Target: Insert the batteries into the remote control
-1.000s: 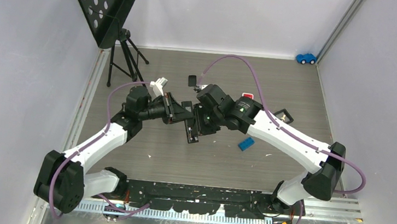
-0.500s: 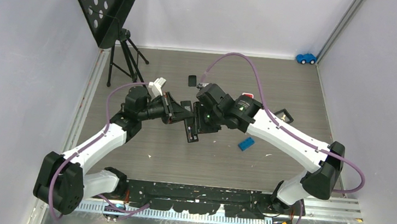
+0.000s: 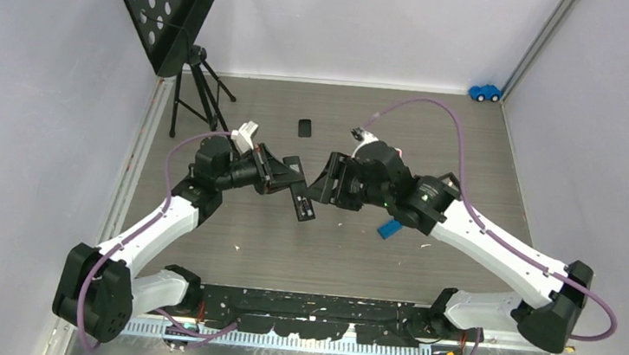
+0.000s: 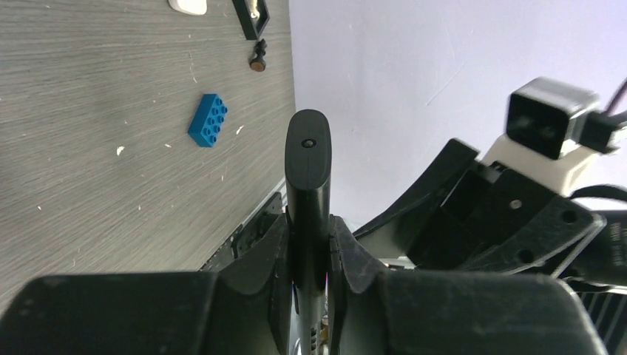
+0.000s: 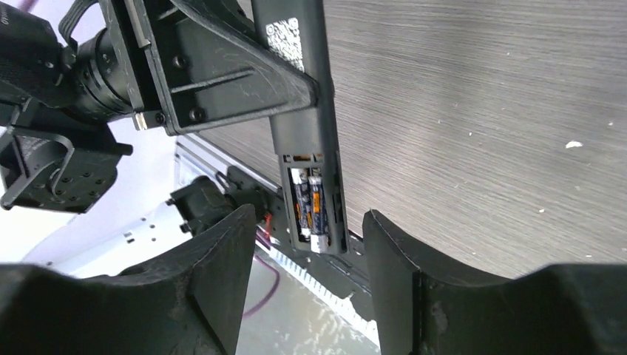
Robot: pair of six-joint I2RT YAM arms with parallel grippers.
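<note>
Backed off from remote (image 4: 308, 148): right gripper (image 5: 307, 225), jaws apart, holding nothing | left gripper (image 4: 308, 240) clamped on remote | batteries (image 5: 310, 203) in remote's open bay, just ahead of right fingertips

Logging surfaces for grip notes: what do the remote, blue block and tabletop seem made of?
Remote control: probably matte black plastic; smooth moulded end, dull sheen.
Blue block: hard plastic; studded top, even colour.
Table: grey wood-grain laminate, it seems; fine streaks, flat surface.
</note>
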